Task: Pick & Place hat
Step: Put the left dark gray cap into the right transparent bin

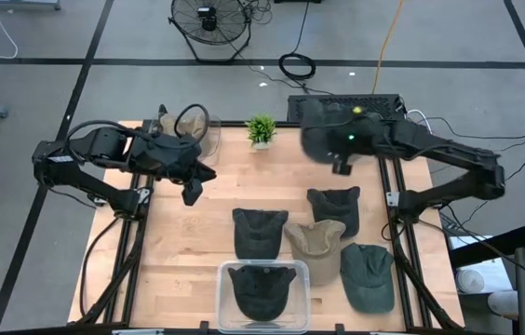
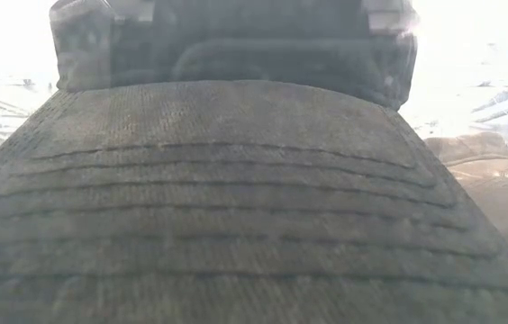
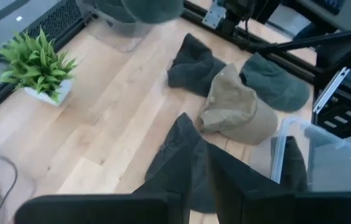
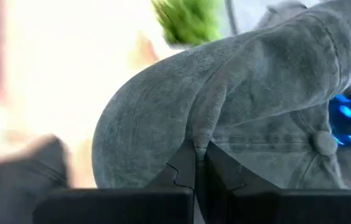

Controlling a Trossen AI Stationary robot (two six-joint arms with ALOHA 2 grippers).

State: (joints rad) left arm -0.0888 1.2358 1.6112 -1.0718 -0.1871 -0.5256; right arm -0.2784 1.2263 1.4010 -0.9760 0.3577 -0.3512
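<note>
Because the right hand (image 4: 194,163) has its fingers pinched together on a fold of the grey hat (image 1: 323,138), the hat hangs bunched from one point above the worktop's (image 1: 197,237) far right corner, lifted clear of the wood. Gripping the soft crown rather than the stiff brim probably gave the fingers something thin enough to clamp. Four more caps lie near the front right of the worktop, and a dark cap (image 1: 262,288) sits in the clear bin (image 1: 228,272) at the front edge, likely where hats are collected. The left hand (image 1: 191,191) waits over the far left part, beside a potted plant (image 1: 262,130), nearly closed and holding nothing.
</note>
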